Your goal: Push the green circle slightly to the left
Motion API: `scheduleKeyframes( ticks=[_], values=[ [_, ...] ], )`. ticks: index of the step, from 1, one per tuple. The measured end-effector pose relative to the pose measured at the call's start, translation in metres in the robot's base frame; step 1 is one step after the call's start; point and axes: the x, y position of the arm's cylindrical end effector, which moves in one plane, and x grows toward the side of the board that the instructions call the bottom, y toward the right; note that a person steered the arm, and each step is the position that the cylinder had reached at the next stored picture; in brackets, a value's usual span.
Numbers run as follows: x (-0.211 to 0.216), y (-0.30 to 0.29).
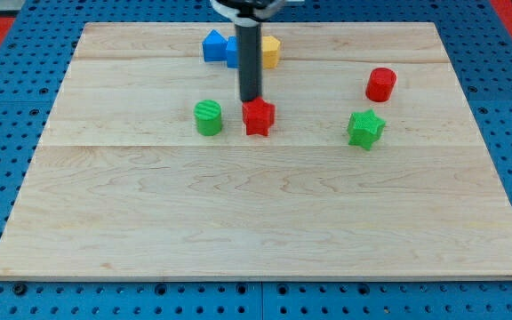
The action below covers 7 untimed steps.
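You are working with no claw at all, only my tip (251, 100), which is resting just behind the red star (259, 116), while the green circle (208, 117) is lying to its left on the table (265, 222).
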Motion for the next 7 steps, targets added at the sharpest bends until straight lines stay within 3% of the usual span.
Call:
scheduleKeyframes(
  ticks=[2,3,4,5,6,7],
  values=[
    [0.037,0.007],
    [0.016,-0.048],
    [0.039,-0.043],
    [0.007,-0.033],
    [-0.022,-0.077],
    [-0.026,-0.074]
  ],
)
